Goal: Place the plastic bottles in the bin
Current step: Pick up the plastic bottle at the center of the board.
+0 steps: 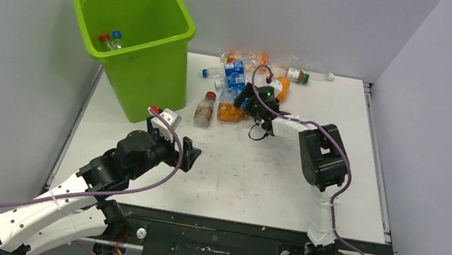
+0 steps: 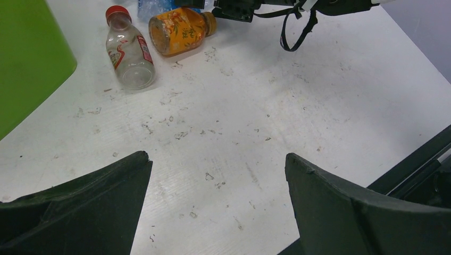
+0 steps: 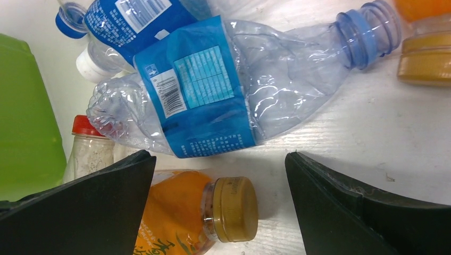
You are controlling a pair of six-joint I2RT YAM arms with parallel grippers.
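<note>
The lime-green bin (image 1: 148, 81) stands at the back left with two bottles (image 1: 111, 39) inside. A heap of plastic bottles (image 1: 253, 69) lies at the back middle. In front of it lie a red-capped clear bottle (image 1: 205, 109) and an orange bottle (image 1: 230, 112). My right gripper (image 1: 243, 101) is open just above the orange bottle. In the right wrist view its jaws (image 3: 218, 158) stand apart either side of the orange bottle's cap (image 3: 231, 209), with a crushed blue-label bottle (image 3: 223, 90) just beyond. My left gripper (image 1: 189, 152) is open and empty over bare table (image 2: 218, 164).
In the left wrist view the red-capped bottle (image 2: 130, 53) and the orange bottle (image 2: 181, 31) lie ahead, next to the bin wall (image 2: 29, 58). The right arm's loose black strap (image 2: 295, 32) hangs near them. Grey walls enclose the table (image 1: 257, 173) at left, back and right.
</note>
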